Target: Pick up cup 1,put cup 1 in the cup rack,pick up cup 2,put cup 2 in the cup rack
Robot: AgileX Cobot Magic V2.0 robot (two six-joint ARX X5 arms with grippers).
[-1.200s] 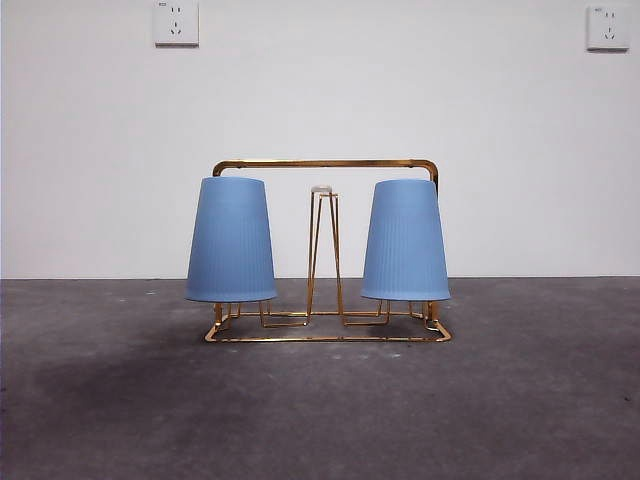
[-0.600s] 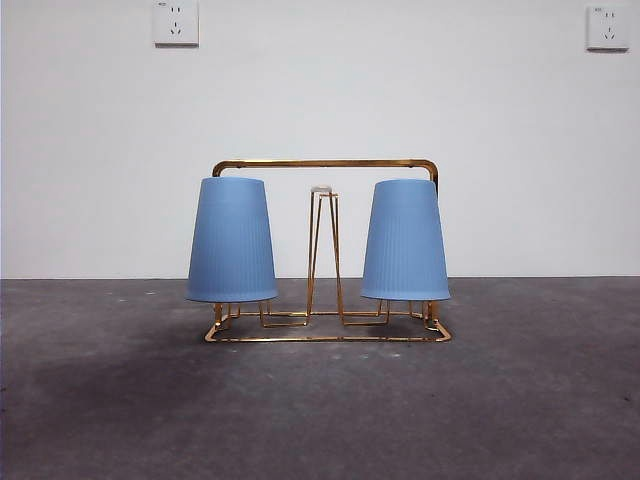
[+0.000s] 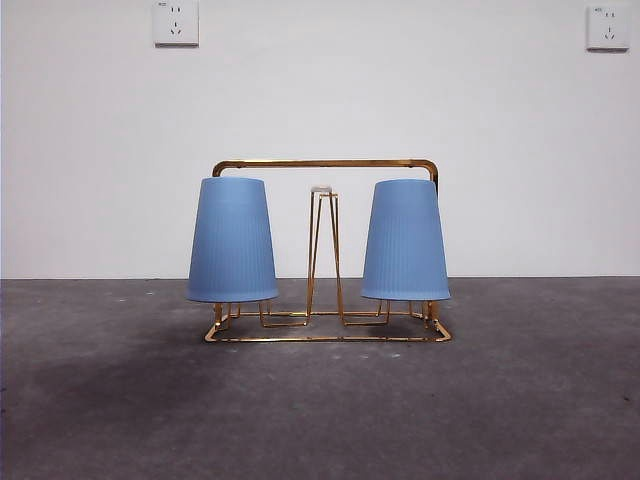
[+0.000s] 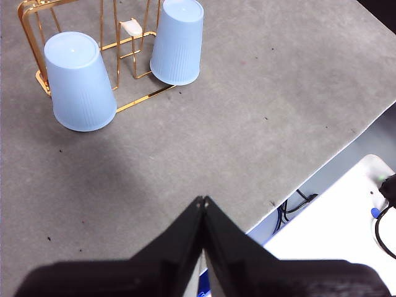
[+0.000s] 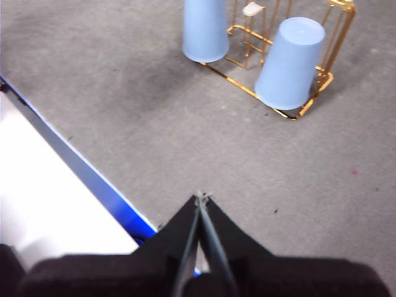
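The gold wire cup rack (image 3: 326, 337) stands mid-table with its arched handle behind and a white-tipped prong (image 3: 321, 190) in the middle. Two blue ribbed cups sit upside down on its prongs: one on the left (image 3: 232, 240), one on the right (image 3: 404, 241). The left wrist view shows the rack (image 4: 43, 82) and both cups (image 4: 78, 80) (image 4: 177, 41) far from my left gripper (image 4: 202, 200), which is shut and empty above the table's edge. The right wrist view shows the rack (image 5: 322, 80) and cups (image 5: 205, 29) (image 5: 291, 62) far from my right gripper (image 5: 201, 197), shut and empty.
Grey table surface (image 3: 320, 410) runs to a white wall with two sockets (image 3: 176, 22) (image 3: 607, 27). A white surface with cables (image 4: 346, 223) lies beyond the table edge by the left arm. A blue-edged white surface (image 5: 55, 204) lies by the right arm.
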